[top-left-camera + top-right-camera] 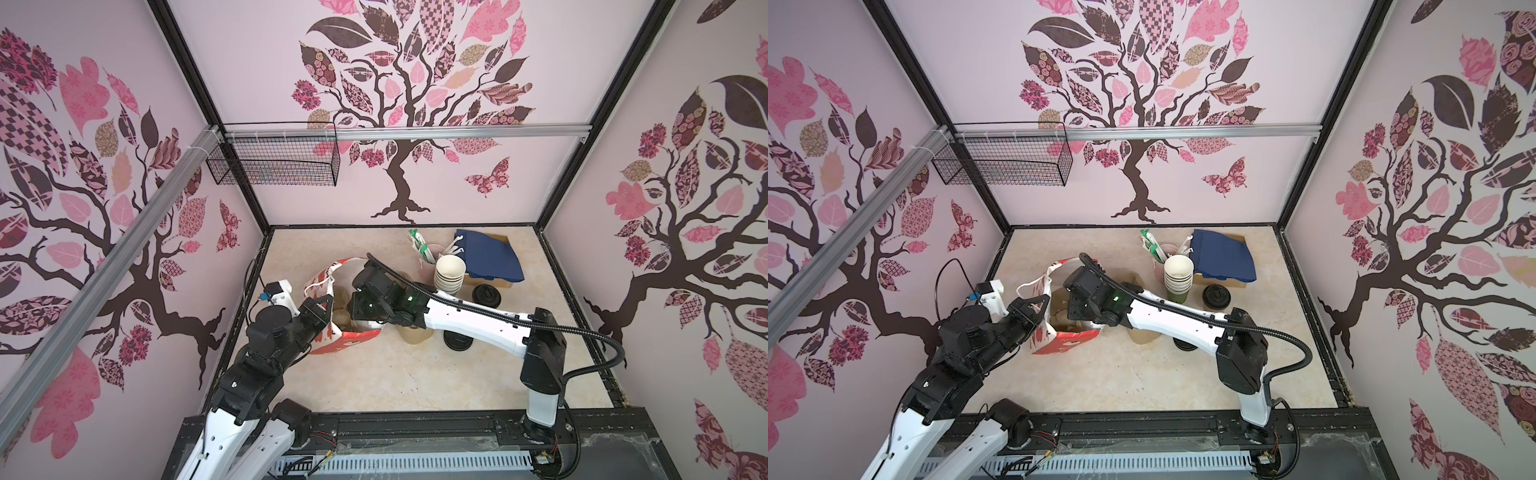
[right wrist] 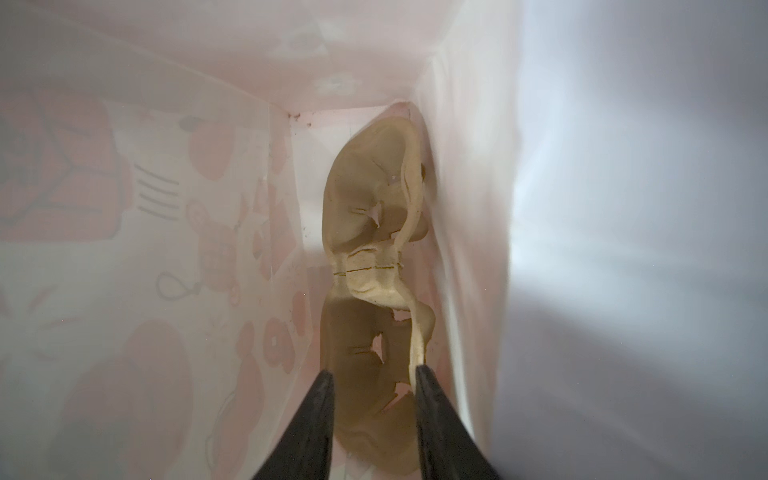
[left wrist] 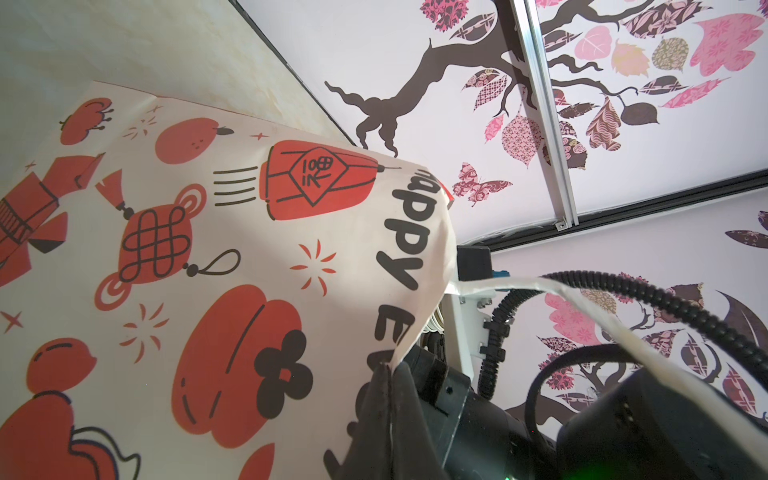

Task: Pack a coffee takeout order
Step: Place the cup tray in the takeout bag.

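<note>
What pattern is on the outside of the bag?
Cream bag printed with red lanterns, knots and fruit plus black lettering; clearest in the left wrist view.

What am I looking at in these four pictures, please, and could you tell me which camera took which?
This is a robot with two arms working on a table, and each arm ends in a two-fingered gripper. Both top views look down on the whole scene from overhead. The other two pictures come from cameras on the arms' wrists.

The left gripper is pinched shut on the rim of a red-and-white paper bag and holds it. The right gripper is inside that bag with its jaws apart, close to a tan pulp cup carrier that is already in there.

On the table stand a stack of cups, a pink cup of straws, navy napkins, black lids and a second tan cup carrier.
</note>
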Controlling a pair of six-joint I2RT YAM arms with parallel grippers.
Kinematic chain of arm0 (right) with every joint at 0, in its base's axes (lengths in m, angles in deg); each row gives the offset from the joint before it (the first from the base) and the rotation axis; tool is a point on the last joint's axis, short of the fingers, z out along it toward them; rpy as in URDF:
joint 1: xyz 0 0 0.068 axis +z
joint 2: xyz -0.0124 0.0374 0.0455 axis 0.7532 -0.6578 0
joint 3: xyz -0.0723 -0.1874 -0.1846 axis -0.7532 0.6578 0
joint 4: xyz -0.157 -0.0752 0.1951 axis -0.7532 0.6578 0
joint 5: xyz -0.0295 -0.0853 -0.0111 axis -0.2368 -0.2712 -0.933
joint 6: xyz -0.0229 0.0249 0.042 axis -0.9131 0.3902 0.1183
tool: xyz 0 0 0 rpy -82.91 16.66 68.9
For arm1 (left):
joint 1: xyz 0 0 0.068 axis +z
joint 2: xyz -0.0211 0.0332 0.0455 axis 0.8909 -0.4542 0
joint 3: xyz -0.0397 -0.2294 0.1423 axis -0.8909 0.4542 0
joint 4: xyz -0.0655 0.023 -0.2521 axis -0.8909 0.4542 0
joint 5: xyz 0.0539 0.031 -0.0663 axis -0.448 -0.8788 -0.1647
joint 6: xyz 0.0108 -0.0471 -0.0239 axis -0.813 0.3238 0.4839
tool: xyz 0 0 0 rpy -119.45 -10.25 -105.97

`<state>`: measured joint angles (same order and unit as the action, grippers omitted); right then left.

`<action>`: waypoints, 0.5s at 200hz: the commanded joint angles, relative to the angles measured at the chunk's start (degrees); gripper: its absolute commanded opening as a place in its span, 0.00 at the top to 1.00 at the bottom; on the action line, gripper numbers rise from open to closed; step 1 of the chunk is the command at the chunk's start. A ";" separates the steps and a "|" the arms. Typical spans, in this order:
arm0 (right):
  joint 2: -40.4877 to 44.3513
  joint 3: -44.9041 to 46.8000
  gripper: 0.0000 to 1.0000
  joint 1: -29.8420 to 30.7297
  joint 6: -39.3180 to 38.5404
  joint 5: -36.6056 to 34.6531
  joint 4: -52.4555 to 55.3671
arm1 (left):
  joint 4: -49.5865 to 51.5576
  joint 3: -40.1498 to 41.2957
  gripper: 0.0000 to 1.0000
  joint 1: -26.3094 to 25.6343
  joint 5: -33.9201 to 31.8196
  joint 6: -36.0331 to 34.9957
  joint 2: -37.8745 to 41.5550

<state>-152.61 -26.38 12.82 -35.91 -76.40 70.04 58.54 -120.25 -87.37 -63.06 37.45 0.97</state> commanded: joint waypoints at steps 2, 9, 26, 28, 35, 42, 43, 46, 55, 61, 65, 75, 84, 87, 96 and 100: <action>7.58 -2.02 0.61 -0.26 -3.83 -3.37 1.68 | 0.34 1.76 1.00 -0.14 -0.95 -0.55 0.52; 9.00 -1.31 0.60 -0.30 -4.54 -3.57 1.33 | 0.11 1.90 1.00 -0.14 -0.67 -1.02 0.52; 12.35 0.78 0.58 -0.26 -5.85 -3.19 -0.10 | -0.17 1.81 1.00 -0.14 0.42 -2.53 -0.12; 12.64 0.98 0.58 -0.26 -6.03 -3.07 -0.27 | -0.12 1.73 1.00 -0.14 0.59 -2.72 -0.27; 13.78 1.47 0.57 -0.26 -6.72 -2.42 -0.88 | 0.08 1.52 1.00 -0.14 1.14 -3.49 -0.74; 14.75 1.75 0.56 -0.18 -7.34 -2.02 -1.05 | 0.22 1.31 1.00 -0.14 1.61 -4.23 -1.17; 14.87 1.73 0.56 -0.17 -7.43 -2.00 -1.06 | 0.25 1.26 1.00 -0.14 1.67 -4.31 -1.20; 15.27 1.79 0.56 -0.19 -7.77 -1.83 -1.06 | 0.40 1.15 1.00 -0.14 1.77 -4.57 -1.30; 16.46 1.97 0.55 -0.17 -8.75 -1.66 -0.62 | 0.83 0.66 1.00 -0.14 1.82 -5.61 -1.49; 17.31 2.06 0.53 -0.17 -9.27 -2.43 0.19 | 1.20 0.31 1.00 -0.14 1.82 -6.40 -1.52; 17.97 2.26 0.52 -0.17 -9.71 -3.07 0.81 | 1.30 0.12 1.00 -0.14 1.89 -6.84 -1.50; 19.94 3.61 0.47 -0.17 -10.49 -5.92 2.18 | 1.41 -0.48 1.00 -0.14 2.33 -8.22 -1.50; 22.05 6.08 0.38 -0.17 -11.55 -8.86 2.47 | 1.51 -0.85 1.00 -0.14 2.99 -9.44 -1.56; 22.82 7.24 0.34 -0.18 -11.90 -9.77 2.20 | 1.51 -0.99 1.00 -0.14 3.23 -9.67 -1.63; 24.79 11.24 0.19 -0.21 -12.23 -12.21 1.03 | 1.28 -1.07 1.00 -0.14 4.14 -10.55 -1.83; 25.38 12.99 0.15 -0.30 -12.22 -12.88 0.35 | 1.18 -1.14 1.00 -0.13 4.54 -10.87 -1.95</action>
<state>-131.39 -20.50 12.80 -44.76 -81.99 69.05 58.82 -119.97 -87.37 -61.07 30.96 -0.65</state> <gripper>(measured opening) 0.726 0.051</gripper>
